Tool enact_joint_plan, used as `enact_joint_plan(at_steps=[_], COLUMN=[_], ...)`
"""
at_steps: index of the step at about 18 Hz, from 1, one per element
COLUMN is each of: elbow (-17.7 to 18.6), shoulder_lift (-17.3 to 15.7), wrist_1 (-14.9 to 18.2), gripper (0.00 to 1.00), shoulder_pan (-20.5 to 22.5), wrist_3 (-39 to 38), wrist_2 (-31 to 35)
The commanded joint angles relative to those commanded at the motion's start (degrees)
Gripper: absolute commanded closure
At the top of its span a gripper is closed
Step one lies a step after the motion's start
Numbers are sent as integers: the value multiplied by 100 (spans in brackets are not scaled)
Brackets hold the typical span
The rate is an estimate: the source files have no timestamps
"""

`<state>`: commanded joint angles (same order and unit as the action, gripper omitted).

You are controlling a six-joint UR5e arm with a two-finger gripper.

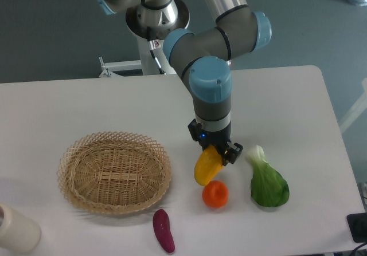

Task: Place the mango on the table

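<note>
Fixed camera view. The arm reached down from the rear of the worktop [86, 101], with its wrist pointing almost straight down. The tool [218, 152] was closed on the mango [207, 165], gripping it at its upper end. The mango hung tilted below the fingers, its lower end pointing down and to the left. This slant is probably a result of the grip being taken near one end rather than at the middle, so the free weight swung low.

The lower end of the mango was just above or beside the orange [215, 193]; from this angle it could not be determined whether the two touched, or whether the mango already rested on the worktop. A dark finger [232, 152] showed at the right side of the mango, just clear of the leafy green vegetable [267, 183].

The wicker basket [114, 171] stood to the left, apart from the tool, and appeared to hold nothing. The eggplant [163, 230] lay near the front edge, between basket and orange. A pale cylinder [16, 228] sat at the front left corner.

Judgement: the mango was held over open worktop between basket and vegetable, but the placing step appeared to be still ahead. Release would require a spot clear of the orange, since the smooth curved fruit could roll against it.
</note>
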<state>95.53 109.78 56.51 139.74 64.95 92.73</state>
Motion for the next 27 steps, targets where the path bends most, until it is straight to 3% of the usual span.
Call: enact_joint_plan(at_steps=[3,9,15,20,22,27], elbow=[237,659,1441,1775,2125,2636], shoulder_lift=[-35,-246,-764,-1062,-1291,-1503], wrist_1=[-70,-88,-184,-290,-308,-659], gripper=[56,56,57,56,56,56], shoulder_pan=[114,448,791,712,677,554], wrist_3=[174,1536,2811,2891,2909,2909], wrist_2=[-9,-35,-184,-185,-185,-150])
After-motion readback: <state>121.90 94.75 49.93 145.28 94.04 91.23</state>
